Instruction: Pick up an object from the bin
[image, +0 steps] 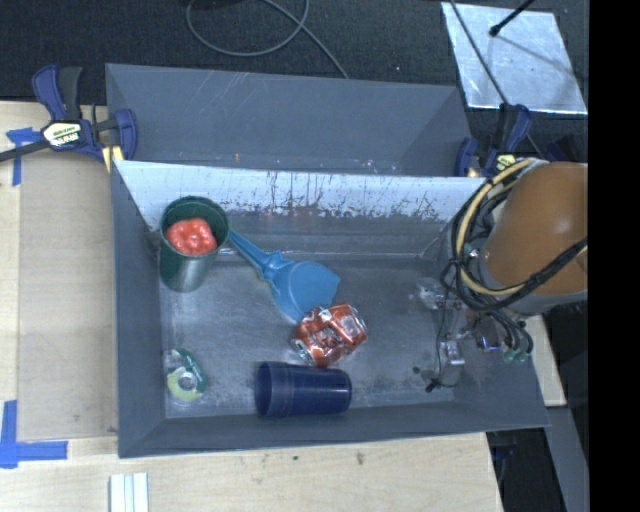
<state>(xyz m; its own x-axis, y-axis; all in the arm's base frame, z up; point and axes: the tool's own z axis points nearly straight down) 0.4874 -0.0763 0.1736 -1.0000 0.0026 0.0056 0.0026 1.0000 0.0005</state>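
Gripper (441, 372) at the bin's (300, 120) 4 o'clock, over bare floor, its opening impossible to tell | nearest thing, a crumpled, shiny red-and-silver drink can, near centre at the gripper's 9 o'clock, apart from it | dark blue cup (300, 390) on its side at 6 | scoop (292, 280) at the can's 11 | green cup (180, 270) with red lump (192, 236) at 10

Grey metal bin (390, 290), floor carrying:
- green cup (185, 270), back left
- blue scoop (300, 285), centre
- crumpled red-and-silver drink can, just beside the scoop
- dark blue cup (300, 390), on its side, front
- small greenish roll (184, 380), front left
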